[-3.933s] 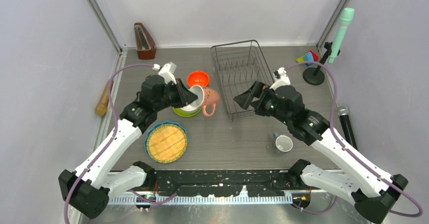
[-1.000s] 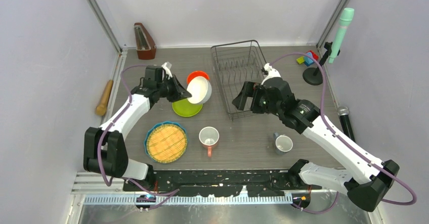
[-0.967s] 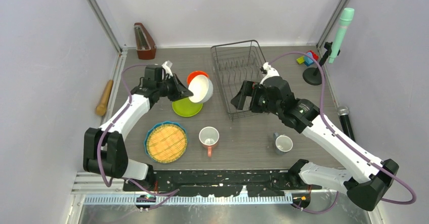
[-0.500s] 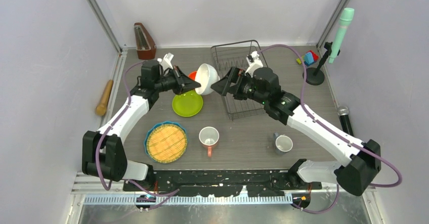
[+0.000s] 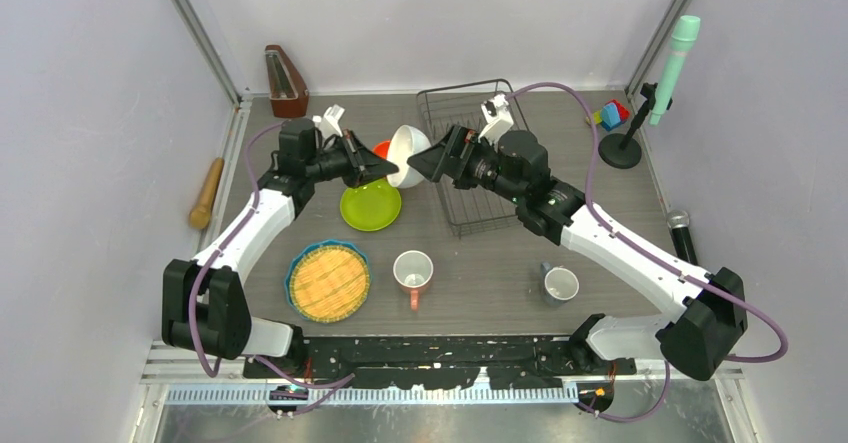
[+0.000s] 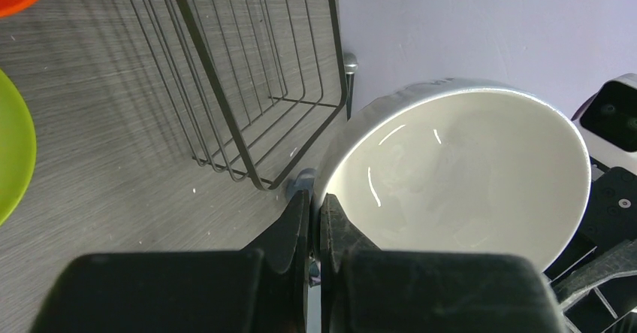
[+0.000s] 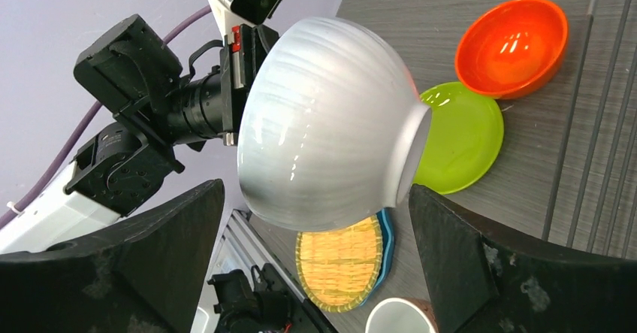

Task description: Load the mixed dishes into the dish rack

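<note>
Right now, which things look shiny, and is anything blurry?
Left wrist view: the white bowl has small curved glints inside, and the left gripper, close up, looks soft. Right wrist view: bright glare on the orange bowl, and that camera's own dark fingers look soft.

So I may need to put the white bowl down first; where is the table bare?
Bare table lies between the pink mug and grey mug, in front of the rack; another patch sits between rack and microphone stand. Left of the rack is crowded: orange bowl, green plate, and the left gripper and right gripper around the white bowl.
</note>
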{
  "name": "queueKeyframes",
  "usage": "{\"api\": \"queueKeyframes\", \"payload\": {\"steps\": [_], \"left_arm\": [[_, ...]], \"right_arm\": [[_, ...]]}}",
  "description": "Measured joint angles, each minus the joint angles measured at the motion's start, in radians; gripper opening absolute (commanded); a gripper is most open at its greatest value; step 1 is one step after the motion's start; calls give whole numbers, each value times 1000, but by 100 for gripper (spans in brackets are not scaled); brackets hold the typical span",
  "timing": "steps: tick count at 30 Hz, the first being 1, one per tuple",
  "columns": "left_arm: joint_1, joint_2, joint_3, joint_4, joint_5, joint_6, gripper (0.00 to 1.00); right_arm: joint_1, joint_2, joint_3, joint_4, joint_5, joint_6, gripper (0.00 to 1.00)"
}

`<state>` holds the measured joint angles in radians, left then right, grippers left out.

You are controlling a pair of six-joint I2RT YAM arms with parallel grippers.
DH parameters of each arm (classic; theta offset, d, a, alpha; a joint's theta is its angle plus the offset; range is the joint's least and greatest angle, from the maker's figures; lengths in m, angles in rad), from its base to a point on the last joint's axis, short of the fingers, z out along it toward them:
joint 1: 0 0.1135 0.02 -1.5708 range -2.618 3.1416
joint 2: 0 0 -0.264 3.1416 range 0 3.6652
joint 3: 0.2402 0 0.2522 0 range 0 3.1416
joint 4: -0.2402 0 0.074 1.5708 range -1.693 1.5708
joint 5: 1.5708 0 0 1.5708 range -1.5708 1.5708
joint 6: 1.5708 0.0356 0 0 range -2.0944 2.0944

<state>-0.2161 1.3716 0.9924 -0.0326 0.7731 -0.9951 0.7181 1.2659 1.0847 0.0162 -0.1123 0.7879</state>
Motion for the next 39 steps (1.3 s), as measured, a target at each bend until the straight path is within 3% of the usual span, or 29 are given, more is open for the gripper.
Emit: {"api": "queueKeyframes", "payload": {"steps": [5,12,14,15,19,25,31,36,38,39], "left_arm": [[-12,0,0,10,6,-2,0],[-31,0,0,13,-2,9,0],[-32,0,0,12,-8,18,0],[-32,0,0,11,-12,24,0],[-33,0,0,-2,-21,41,0],[-33,1,0,-3,-21,35,0],[-33,6,0,22,-16,19,0],[-33,10,-3,38,-13,6,0],[-33,10,-5,42,-11,4,0],[-33,10,-6,43,-11,3,0]], "right_arm": [[0,20,19,-7,17,-11,99],[0,46,43,-33,24,-19,77],[0,46,52,-54,30,-19,79],[0,46,56,-64,34,-21,86],[3,46,69,-110,49,-24,97],[3,40,70,-130,52,-26,99],[3,12,50,-108,51,-17,85],[3,13,50,-100,47,0,88],[3,15,50,-100,44,2,78],[3,18,51,-100,41,3,64]]}}
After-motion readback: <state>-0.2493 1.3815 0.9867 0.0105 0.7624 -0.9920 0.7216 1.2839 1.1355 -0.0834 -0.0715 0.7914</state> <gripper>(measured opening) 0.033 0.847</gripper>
